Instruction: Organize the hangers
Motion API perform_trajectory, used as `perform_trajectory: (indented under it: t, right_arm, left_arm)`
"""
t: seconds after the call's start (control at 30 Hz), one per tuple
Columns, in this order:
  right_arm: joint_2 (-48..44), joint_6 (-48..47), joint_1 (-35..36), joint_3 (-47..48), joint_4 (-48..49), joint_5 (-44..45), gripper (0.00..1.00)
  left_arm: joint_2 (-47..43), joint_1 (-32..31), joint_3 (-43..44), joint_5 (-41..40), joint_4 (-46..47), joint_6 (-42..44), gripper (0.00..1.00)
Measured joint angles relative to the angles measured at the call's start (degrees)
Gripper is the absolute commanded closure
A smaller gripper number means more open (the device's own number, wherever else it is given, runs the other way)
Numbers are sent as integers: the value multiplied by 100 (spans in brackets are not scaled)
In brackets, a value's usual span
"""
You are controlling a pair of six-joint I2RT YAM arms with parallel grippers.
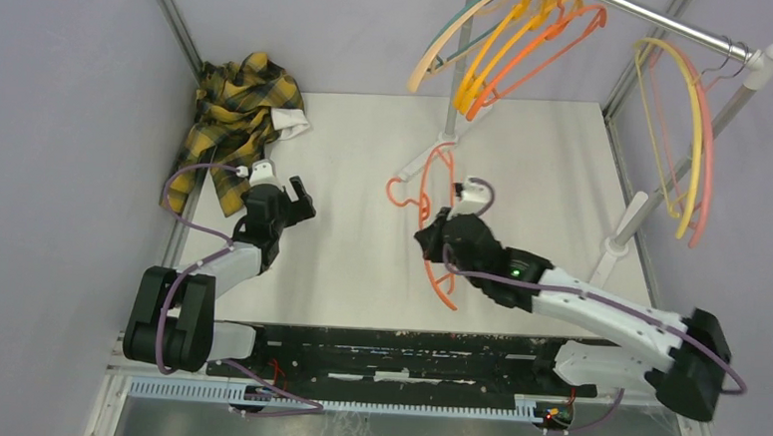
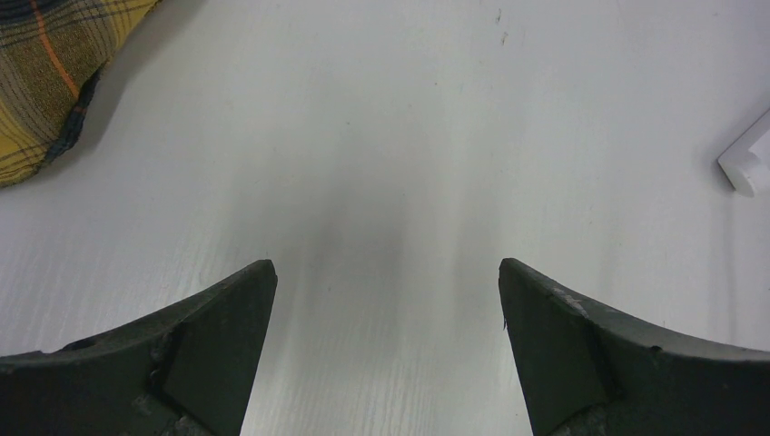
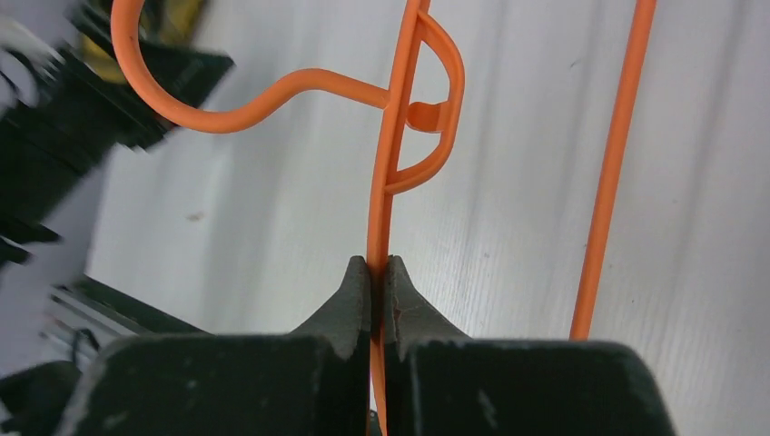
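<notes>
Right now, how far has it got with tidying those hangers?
Mostly done, it seems: a bunch of hangers already hangs on the rail, with two more near its right end. In hand: the right claw is shut on an orange hanger down by the table. Left: getting that one onto the rail. The left claw is open, holding nothing.
</notes>
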Motion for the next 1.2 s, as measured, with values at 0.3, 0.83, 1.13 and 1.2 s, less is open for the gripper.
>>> perform_trajectory:
  t: [0.3, 0.83, 1.13, 1.2]
  right_arm:
    - [-2481, 229, -1303, -190, -358, -109, 99]
    - [-2135, -402, -1622, 1720, -691, 369, 99]
    - [-1690, -894, -1882, 2439, -610, 848, 99]
    - [-1585, -960, -1967, 2540, -487, 946, 99]
  left_arm:
    - [74, 0, -17, 96, 109, -2, 0]
    - [142, 0, -103, 212, 286, -2, 0]
    - [142, 0, -111, 267, 291, -2, 0]
    - [142, 0, -114, 278, 291, -2, 0]
